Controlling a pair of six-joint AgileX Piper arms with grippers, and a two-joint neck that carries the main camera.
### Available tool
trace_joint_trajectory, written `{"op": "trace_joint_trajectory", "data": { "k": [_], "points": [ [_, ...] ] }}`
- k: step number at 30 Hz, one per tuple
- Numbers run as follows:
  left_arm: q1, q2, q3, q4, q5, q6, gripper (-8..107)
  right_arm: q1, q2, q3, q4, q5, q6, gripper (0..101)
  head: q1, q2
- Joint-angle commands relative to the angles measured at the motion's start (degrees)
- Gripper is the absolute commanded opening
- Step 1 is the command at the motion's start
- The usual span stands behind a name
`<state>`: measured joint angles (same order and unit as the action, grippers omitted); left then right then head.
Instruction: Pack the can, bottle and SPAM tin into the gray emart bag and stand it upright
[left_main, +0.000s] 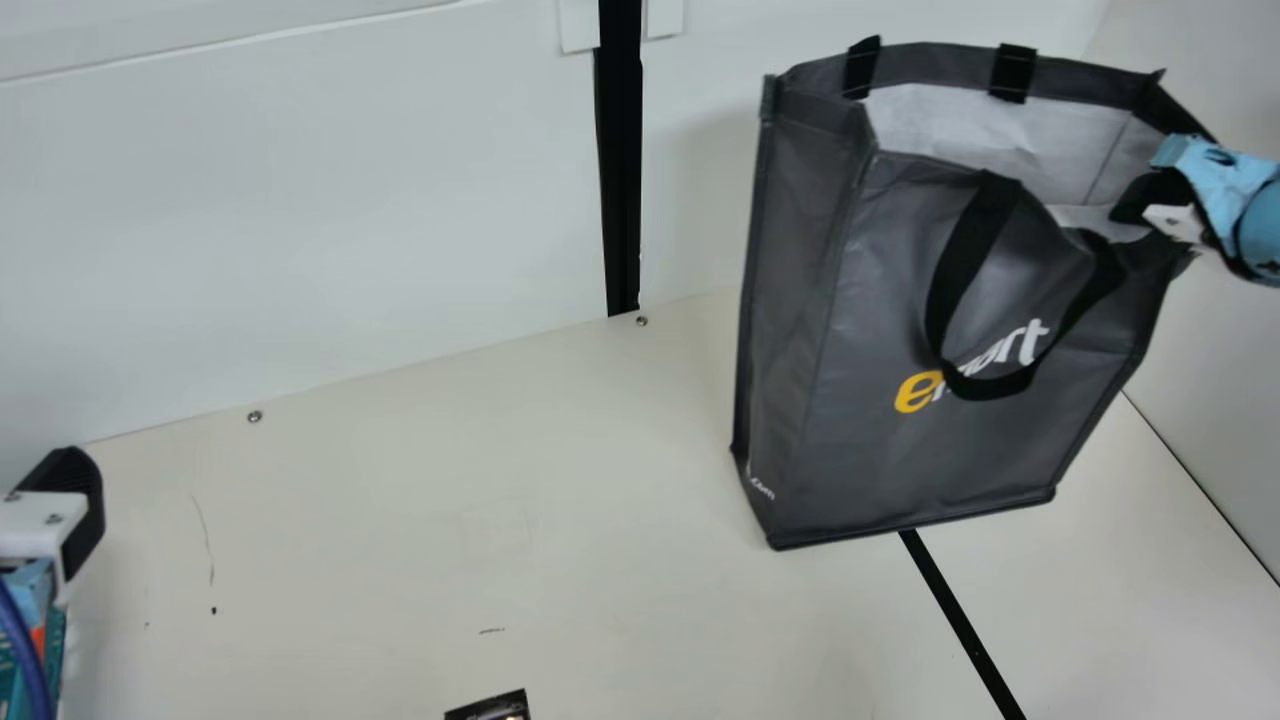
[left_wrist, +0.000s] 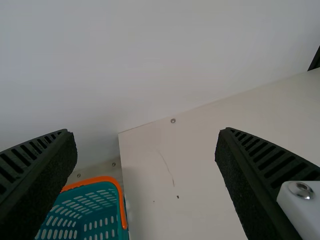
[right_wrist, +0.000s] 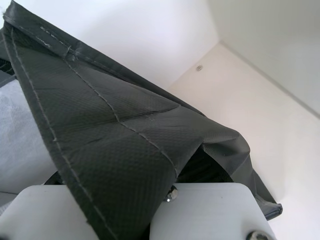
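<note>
There are two grippers, the left gripper and the right gripper. The left wrist view shows two fingers. There is one bag, with one handle loop on its near side and two black tabs on its far rim. There is one table, one basket and one blue cable. The main view holds two black strips, two white plates, two surface screws and one printed item, cut off at the bottom edge. The left wrist view has three surface screws beyond the fingers, the right wrist view one; which repeat cannot be told.
</note>
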<state>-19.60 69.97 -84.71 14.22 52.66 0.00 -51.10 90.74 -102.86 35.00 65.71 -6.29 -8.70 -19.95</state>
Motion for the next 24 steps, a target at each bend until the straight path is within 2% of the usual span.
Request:
{"op": "trace_joint_trajectory", "data": {
  "k": [1, 10, 18, 24],
  "points": [
    [0.0, 0.0, 0.0, 0.0, 0.0, 0.0, 90, -1.8, 1.6, -2.6, -0.5, 0.5, -0.2, 0, -1.3, 0.0],
    [0.0, 0.0, 0.0, 0.0, 0.0, 0.0, 90, -7.3, 8.0, -11.7, -2.4, 2.7, -0.4, 0, -1.3, 0.0],
    [0.0, 0.0, 0.0, 0.0, 0.0, 0.0, 90, -10.7, 12.3, -17.2, -3.5, 4.2, 0.1, 0, -1.3, 0.0],
    [0.0, 0.0, 0.0, 0.0, 0.0, 0.0, 90, -11.8, 13.9, -18.9, -3.7, 4.2, 0.3, 20, -1.3, 0.0]
  ]
}}
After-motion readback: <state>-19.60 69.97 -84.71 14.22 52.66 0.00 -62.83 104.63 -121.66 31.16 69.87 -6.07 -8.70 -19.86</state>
